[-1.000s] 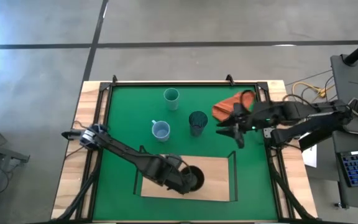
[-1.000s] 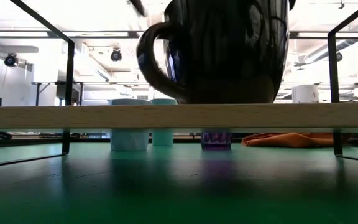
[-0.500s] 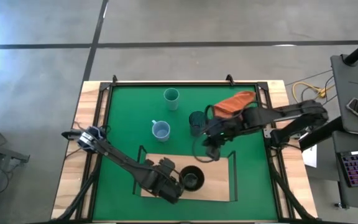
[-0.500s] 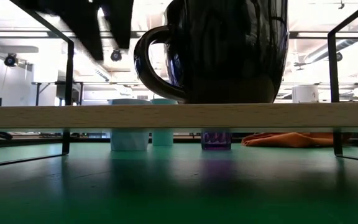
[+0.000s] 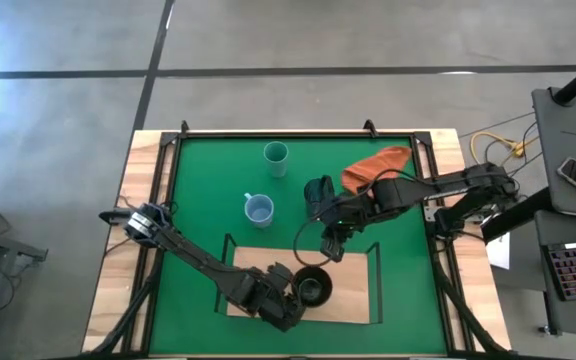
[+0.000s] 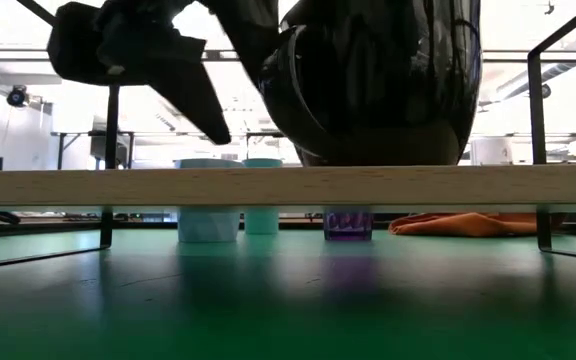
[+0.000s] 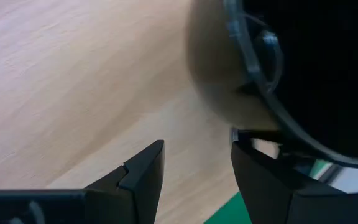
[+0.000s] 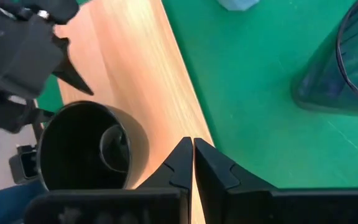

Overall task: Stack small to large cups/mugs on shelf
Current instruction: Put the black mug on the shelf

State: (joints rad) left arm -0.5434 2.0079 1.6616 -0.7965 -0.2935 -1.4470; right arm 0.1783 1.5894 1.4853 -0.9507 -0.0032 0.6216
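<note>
Green mat (image 5: 198,200) covered the table top, with the shelf (image 5: 348,270) lying across its near edge as the reference for everything else.

Left arm ran diagonally from the mat's left edge onto the shelf board. Left gripper (image 5: 286,298) sat just left of the black mug (image 5: 311,289), fingers spread with a clear gap, nothing between them. In the left wrist view one finger (image 7: 138,177) was over bare wood and the other beside the mug wall (image 7: 316,68); contact could not be told. Low view showed the mug (image 6: 378,80) standing on the board (image 6: 288,186) with the dark gripper (image 6: 143,55) beside it.

Beyond the shelf, on the mat: light blue mug (image 5: 258,209), well apart from the board; pale teal cup (image 5: 275,157) farther back; purple-tinted tumbler (image 5: 319,193) right of the blue mug. All three upright.

Right arm reached in from the mat's right side. Right gripper (image 5: 332,247) hung just past the shelf's far edge, near the tumbler, fingers (image 8: 182,163) pressed together on nothing, pointing down at the board edge beside the mug (image 8: 92,146).

Orange-red cloth (image 5: 378,165) lay crumpled right of the tumbler, partly under the right arm.
</note>
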